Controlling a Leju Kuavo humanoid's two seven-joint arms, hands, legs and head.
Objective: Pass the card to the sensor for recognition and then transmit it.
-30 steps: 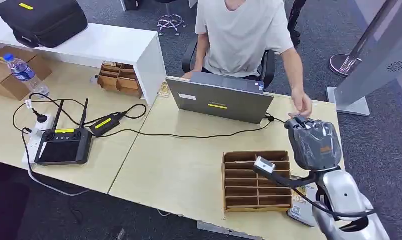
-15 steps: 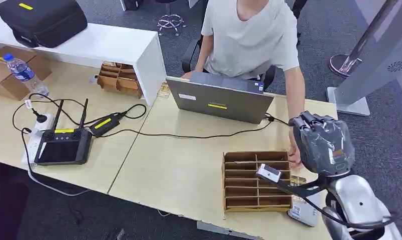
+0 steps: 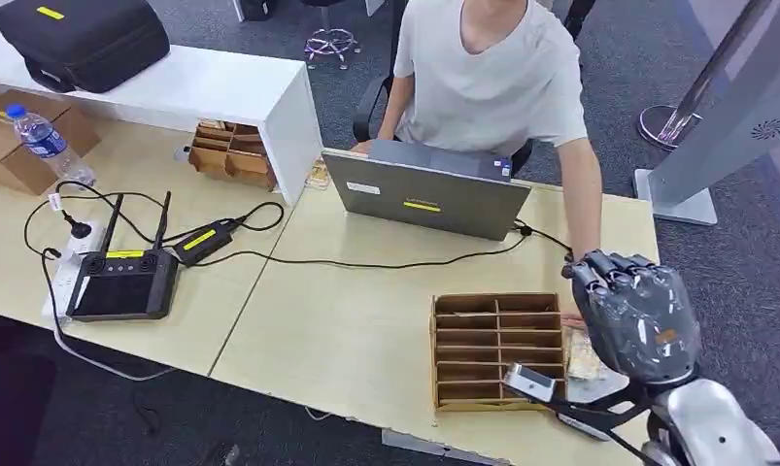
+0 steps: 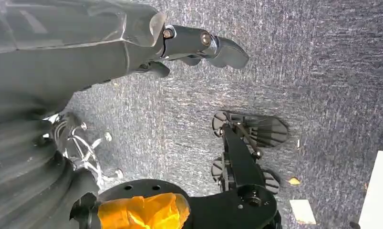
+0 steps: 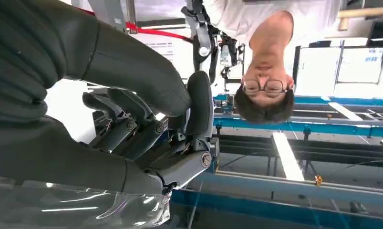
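Hovering near table (image 3: 366, 320) edge: right hand (image 3: 638, 316) (fingers curled), beside slotted tray (image 3: 497, 351).

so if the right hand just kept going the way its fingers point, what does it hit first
Probably the person's forearm. The right hand has its fingers aimed away from the robot, across the table's far right corner, and that arm reaches down just ahead of them. Depth is unclear, so it might pass beside it.
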